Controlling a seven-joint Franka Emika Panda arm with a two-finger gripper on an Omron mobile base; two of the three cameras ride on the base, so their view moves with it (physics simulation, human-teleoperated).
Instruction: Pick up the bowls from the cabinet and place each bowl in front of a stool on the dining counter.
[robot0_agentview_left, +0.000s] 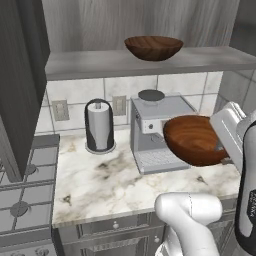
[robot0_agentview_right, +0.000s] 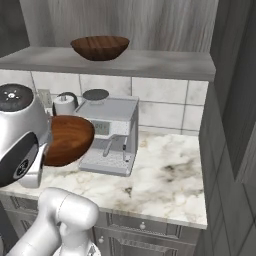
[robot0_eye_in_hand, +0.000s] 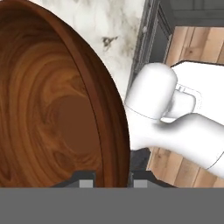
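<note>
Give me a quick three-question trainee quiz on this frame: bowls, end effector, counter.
1. True or false: both wooden bowls sit on the cabinet shelf.
2. What is the end effector shut on?
A. paper towel holder
B. reddish-brown bowl
C. coffee machine
3. Which appliance stands on the marble worktop directly behind the held bowl?

Key:
1. False. The dark brown bowl rests on the cabinet shelf; the other is in the air.
2. B. The end effector grips the rim of the reddish-brown bowl.
3. The coffee machine on the marble worktop.
</note>
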